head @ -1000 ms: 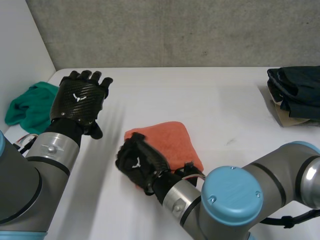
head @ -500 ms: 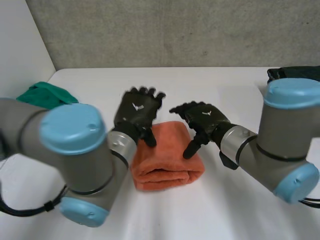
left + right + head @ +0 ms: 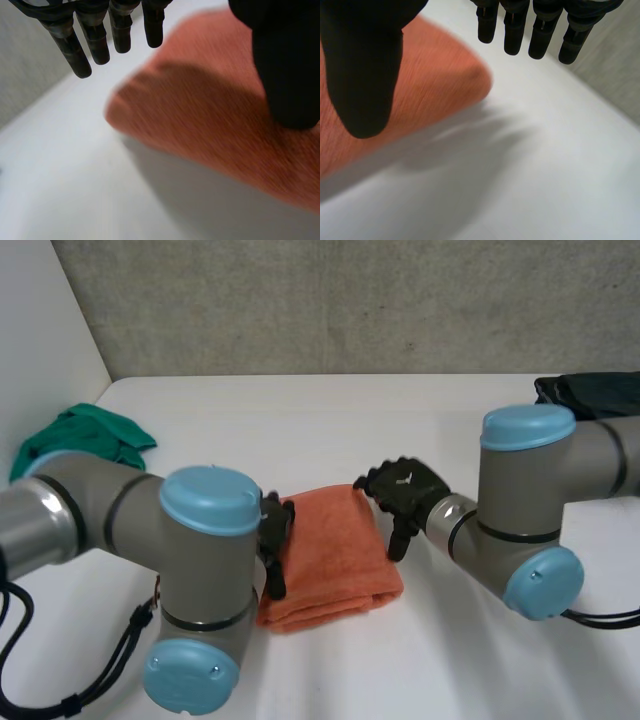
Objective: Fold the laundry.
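A folded orange towel (image 3: 330, 552) lies in the middle of the white table (image 3: 420, 430). My left hand (image 3: 272, 537) is at the towel's left edge, fingers straight and spread; in the left wrist view its thumb (image 3: 285, 65) hangs over the towel (image 3: 210, 115) and holds nothing. My right hand (image 3: 405, 490) is at the towel's far right corner, open as well. In the right wrist view the thumb (image 3: 365, 65) is above the towel (image 3: 435, 85), and the fingers (image 3: 540, 30) reach past its corner over bare table.
A crumpled green cloth (image 3: 85, 435) lies at the table's far left, near the white side wall. A pile of dark clothes (image 3: 590, 395) sits at the far right edge. A grey wall runs along the back.
The left hand has come down and the right has moved across, to the towel's two sides. A second ago the right hand was curled on the towel's near left corner and the left was raised.
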Action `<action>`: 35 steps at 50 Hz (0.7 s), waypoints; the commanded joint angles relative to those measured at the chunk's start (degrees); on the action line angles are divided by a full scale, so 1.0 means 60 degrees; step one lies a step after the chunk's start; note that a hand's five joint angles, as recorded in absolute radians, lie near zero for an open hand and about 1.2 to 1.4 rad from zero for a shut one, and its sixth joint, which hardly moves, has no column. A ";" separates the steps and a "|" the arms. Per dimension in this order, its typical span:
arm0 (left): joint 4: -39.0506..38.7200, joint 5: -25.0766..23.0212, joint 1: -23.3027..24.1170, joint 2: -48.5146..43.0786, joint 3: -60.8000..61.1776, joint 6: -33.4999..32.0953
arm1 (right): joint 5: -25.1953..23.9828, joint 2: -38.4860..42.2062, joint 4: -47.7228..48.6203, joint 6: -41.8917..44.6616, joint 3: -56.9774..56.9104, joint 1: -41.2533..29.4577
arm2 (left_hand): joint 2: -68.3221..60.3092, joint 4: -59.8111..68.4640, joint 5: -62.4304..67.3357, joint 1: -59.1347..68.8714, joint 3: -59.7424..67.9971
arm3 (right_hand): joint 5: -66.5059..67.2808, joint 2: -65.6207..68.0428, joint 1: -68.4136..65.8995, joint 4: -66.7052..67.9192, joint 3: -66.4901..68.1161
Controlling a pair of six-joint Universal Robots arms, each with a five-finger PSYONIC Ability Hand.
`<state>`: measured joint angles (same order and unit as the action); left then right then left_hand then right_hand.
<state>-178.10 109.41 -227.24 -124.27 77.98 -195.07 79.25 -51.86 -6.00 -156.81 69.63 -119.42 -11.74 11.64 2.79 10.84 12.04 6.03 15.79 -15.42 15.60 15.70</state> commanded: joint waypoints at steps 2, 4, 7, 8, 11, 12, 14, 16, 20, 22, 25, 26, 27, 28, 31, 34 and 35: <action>-0.0624 -0.1211 -0.0110 0.1989 0.0011 -0.0184 | 0.0092 -0.1843 0.2037 -0.0115 0.2000 -0.0048 | 0.0142 -0.0126 -0.0318 0.0008 -0.0192 | -0.0261 -0.0220 0.0158 -0.0188 -0.0206; -0.0770 -0.1723 -0.0198 0.2356 0.0084 -0.0184 | 0.0034 -0.2675 0.2811 -0.0100 0.2992 -0.0237 | 0.0142 -0.0126 -0.0318 0.0008 -0.0192 | -0.0514 -0.0473 0.0411 -0.0441 -0.0458; -0.0903 -0.2778 -0.0418 0.2971 0.0435 -0.0184 | -0.0040 -0.3323 0.3532 -0.0056 0.4036 -0.0530 | 0.0142 -0.0126 -0.0318 0.0008 -0.0192 | -0.0599 -0.0558 0.0497 -0.0526 -0.0544; -0.0903 -0.3070 -0.0505 0.3074 0.0523 -0.0184 | -0.0112 -0.3455 0.4042 0.0002 0.4677 -0.0763 | 0.0114 -0.0098 -0.0290 0.0036 -0.0164 | -0.0627 -0.0586 0.0524 -0.0554 -0.0572; -0.0874 -0.4096 -0.0886 0.3338 0.0743 -0.0155 | -0.0230 -0.3428 0.4821 0.0046 0.5560 -0.1101 | 0.0086 -0.0070 -0.0262 0.0064 -0.0136 | -0.0599 -0.0558 0.0497 -0.0526 -0.0544; -0.0816 -0.4563 -0.1003 0.3353 0.0758 -0.0111 | -0.0303 -0.3413 0.5259 0.0047 0.6027 -0.1305 | -0.0025 0.0041 -0.0150 0.0175 -0.0025 | -0.0544 -0.0503 0.0441 -0.0471 -0.0488; -0.0786 -0.4961 -0.1063 0.3353 0.0773 -0.0111 | -0.0347 -0.3311 0.5700 0.0061 0.6425 -0.1468 | -0.0054 0.0070 -0.0122 0.0204 0.0004 | -0.0515 -0.0475 0.0413 -0.0442 -0.0460; -0.0786 -0.5327 -0.1077 0.3353 0.0802 -0.0096 | -0.0420 -0.2860 0.6284 0.0076 0.6733 -0.1643 | -0.0055 0.0071 -0.0121 0.0204 0.0004 | -0.0487 -0.0446 0.0385 -0.0414 -0.0432; -0.0800 -0.5432 -0.1121 0.3353 0.0817 -0.0096 | -0.0435 -0.1964 0.6888 0.0207 0.6647 -0.1718 | -0.0083 0.0099 -0.0093 0.0232 0.0032 | -0.0431 -0.0390 0.0328 -0.0358 -0.0376; -0.0800 -0.5432 -0.1121 0.3353 0.0817 -0.0082 | -0.0435 -0.1642 0.7005 0.0383 0.6486 -0.1747 | -0.0083 0.0099 -0.0093 0.0232 0.0032 | -0.0403 -0.0362 0.0301 -0.0330 -0.0348; -0.0815 -0.5432 -0.1121 0.3295 0.0831 -0.0067 | -0.0363 -0.1187 0.7094 0.0822 0.6179 -0.1747 | -0.0083 0.0099 -0.0093 0.0232 0.0032 | -0.0319 -0.0278 0.0216 -0.0246 -0.0264; -0.0830 -0.5432 -0.1121 0.3266 0.0846 -0.0067 | -0.0319 -0.1099 0.7094 0.0939 0.6105 -0.1747 | -0.0083 0.0099 -0.0093 0.0232 0.0032 | -0.0263 -0.0222 0.0161 -0.0190 -0.0208; -0.0830 -0.5432 -0.1121 0.3237 0.0846 -0.0067 | -0.0318 -0.0968 0.7137 0.1129 0.5960 -0.1747 | -0.0083 0.0099 -0.0093 0.0232 0.0032 | -0.0068 -0.0028 -0.0034 0.0004 -0.0013; -0.0844 -0.5432 -0.1121 0.3222 0.0875 -0.0067 | -0.0318 -0.0909 0.7152 0.1189 0.5886 -0.1747 | -0.0083 0.0099 -0.0093 0.0232 0.0032 | 0.0072 0.0113 -0.0175 0.0145 0.0128; -0.0874 -0.5432 -0.1107 0.3222 0.0890 -0.0081 | -0.0274 -0.0675 0.7255 0.1350 0.5593 -0.1732 | -0.0083 0.0099 -0.0093 0.0232 0.0032 | 0.0603 0.0644 -0.0705 0.0676 0.0658; -0.0874 -0.5432 -0.1107 0.3207 0.0890 -0.0067 | -0.0289 -0.0484 0.7270 0.1365 0.5402 -0.1732 | -0.0083 0.0099 -0.0093 0.0232 0.0032 | 0.1193 0.1234 -0.1296 0.1266 0.1249; -0.0874 -0.5432 -0.1107 0.3207 0.0904 -0.0067 | -0.0245 -0.0382 0.7270 0.1365 0.5242 -0.1718 | -0.0083 0.0099 -0.0093 0.0232 0.0032 | 0.1223 0.1264 -0.1325 0.1296 0.1278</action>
<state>-183.20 76.61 -233.96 -104.85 83.22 -195.47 77.32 -56.75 37.46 -149.69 104.73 -129.96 -11.74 11.64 2.71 10.84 12.04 6.96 16.54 -16.82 16.59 16.59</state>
